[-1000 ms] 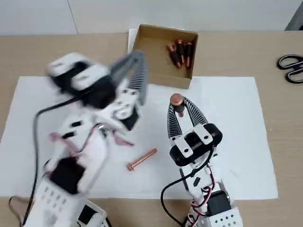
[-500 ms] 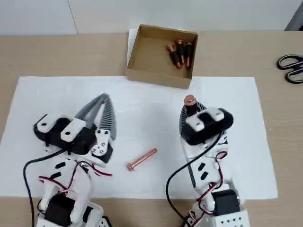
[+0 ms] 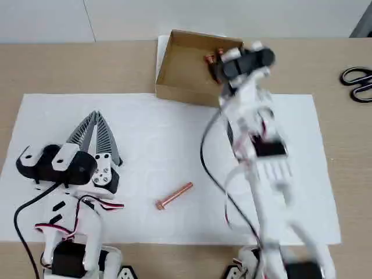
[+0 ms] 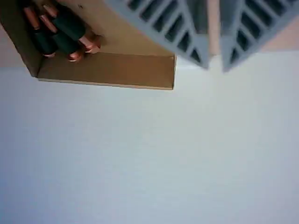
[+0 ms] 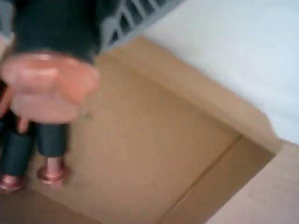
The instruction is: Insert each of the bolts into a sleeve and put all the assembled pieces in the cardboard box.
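My right gripper (image 3: 224, 63) clamps a sleeved bolt (image 5: 51, 56) over the cardboard box (image 3: 192, 96) at upper centre; my left gripper (image 3: 95, 116), lower left, sits pinched shut (nothing in it).

Table (image 3: 349, 145): light wood-grain top; bare wood shows along the far edge, down both sides and at the near corners.
Paper sheet (image 3: 174, 151): white, rectangular; lies flat on the table and covers the middle of the work area; long edges run parallel to the table's far edge.
Scissors (image 3: 357, 83): dark handles; on bare wood at the right edge of the high view, off the sheet; handle loops in view, blades cut off.
White slip (image 3: 161, 46): small; on the table beyond the sheet's far edge; partly covered.
Backdrop (image 3: 174, 17): pale panels behind the table; thin seams.
Dark grey object (image 3: 366, 23): upper right corner; nature not determinable.
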`<state>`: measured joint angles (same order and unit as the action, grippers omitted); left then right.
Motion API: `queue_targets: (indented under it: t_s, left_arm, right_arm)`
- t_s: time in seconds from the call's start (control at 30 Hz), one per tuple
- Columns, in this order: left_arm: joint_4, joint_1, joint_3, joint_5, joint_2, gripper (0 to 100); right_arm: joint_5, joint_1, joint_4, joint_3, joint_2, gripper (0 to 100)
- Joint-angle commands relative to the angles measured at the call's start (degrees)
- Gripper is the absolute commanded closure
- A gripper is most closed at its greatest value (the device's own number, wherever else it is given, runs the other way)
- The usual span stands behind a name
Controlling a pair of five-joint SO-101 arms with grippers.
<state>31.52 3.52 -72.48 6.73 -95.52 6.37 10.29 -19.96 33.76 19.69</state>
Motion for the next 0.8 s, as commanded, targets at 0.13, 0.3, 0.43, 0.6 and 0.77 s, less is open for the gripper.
queue_targets:
  t_s: [0.13,0.3,0.43,0.6,0.77]
  left_arm:
    - [0.09,-0.35,-0.13,-0.35,-0.53,99]
    - [0.09,-0.35,-0.13,-0.35,-0.53,99]
    - [0.09,-0.35,-0.13,-0.35,-0.53,99]
    - [0.09,-0.18,-0.13,-0.35,-0.53,99]
    - [0.09,-0.35,-0.13,-0.35,-0.53,99]
  right_arm:
    - [-0.62,-0.4,2.77,-31.82,-27.47,99.5]
    - [-0.44,0.31,2.77,-45.71,-39.08,99.5]
    - [5.8,2.07,2.77,-56.26,-48.48,99.5]
    - [16.18,2.95,2.77,-68.92,-61.41,99.5]
    - [16.09,2.95,2.77,-81.85,-72.84,99.5]
